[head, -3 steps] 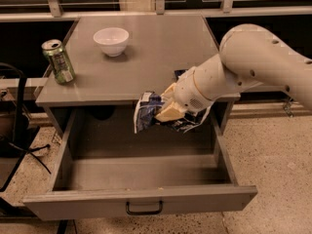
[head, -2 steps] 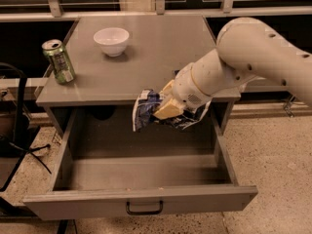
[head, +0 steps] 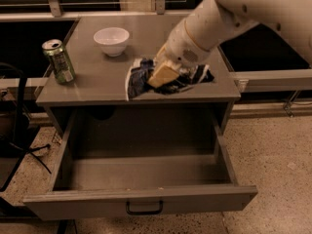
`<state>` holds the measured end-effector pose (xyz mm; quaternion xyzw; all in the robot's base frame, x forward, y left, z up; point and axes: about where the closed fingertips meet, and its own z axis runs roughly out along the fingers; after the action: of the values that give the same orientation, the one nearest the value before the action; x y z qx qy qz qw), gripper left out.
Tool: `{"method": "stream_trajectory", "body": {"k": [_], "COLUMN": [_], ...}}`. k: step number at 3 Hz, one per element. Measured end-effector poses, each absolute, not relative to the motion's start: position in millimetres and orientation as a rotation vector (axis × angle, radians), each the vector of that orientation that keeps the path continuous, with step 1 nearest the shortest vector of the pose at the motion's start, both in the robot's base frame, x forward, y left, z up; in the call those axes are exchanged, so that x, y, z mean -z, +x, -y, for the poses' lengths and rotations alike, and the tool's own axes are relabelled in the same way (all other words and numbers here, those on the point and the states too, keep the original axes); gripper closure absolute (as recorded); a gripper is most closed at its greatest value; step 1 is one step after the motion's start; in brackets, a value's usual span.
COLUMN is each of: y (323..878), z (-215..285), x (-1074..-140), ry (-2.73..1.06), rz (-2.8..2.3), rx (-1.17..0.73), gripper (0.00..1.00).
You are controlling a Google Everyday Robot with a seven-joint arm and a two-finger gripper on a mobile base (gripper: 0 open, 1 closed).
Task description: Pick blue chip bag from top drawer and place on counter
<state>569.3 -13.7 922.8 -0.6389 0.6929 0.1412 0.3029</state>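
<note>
The blue chip bag (head: pixel 139 78), crumpled dark blue and white, is held over the front part of the counter (head: pixel 92 82), just above or touching it. My gripper (head: pixel 163 74) comes in from the upper right on a white arm and is shut on the bag, its tan fingers (head: pixel 161 74) pressed into the foil. The top drawer (head: pixel 141 199) stands pulled open below, its inside bare, with a small black handle (head: pixel 144 209) on the front panel.
A white bowl (head: pixel 111 40) sits at the back of the counter. A green soda can (head: pixel 58 61) stands at the counter's left edge. Dark cables and a black frame (head: pixel 19 130) lie left of the cabinet. Speckled floor (head: pixel 273 150) lies to the right.
My gripper has lifted the blue chip bag up out of the drawer's space and carried it back over the counter's front edge.
</note>
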Motion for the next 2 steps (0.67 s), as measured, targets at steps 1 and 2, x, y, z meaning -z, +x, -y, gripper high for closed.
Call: {"method": "stream_trajectory", "body": {"k": [1,2], "y": [589.0,607.1], "z": [2.1,-9.4], "x": [-945.7,-947.0], "ry": [-1.706,-1.708], "rz": [-1.799,-1.76], "rx": [-0.363,-0.356], "gripper": [1.0,1.0]}}
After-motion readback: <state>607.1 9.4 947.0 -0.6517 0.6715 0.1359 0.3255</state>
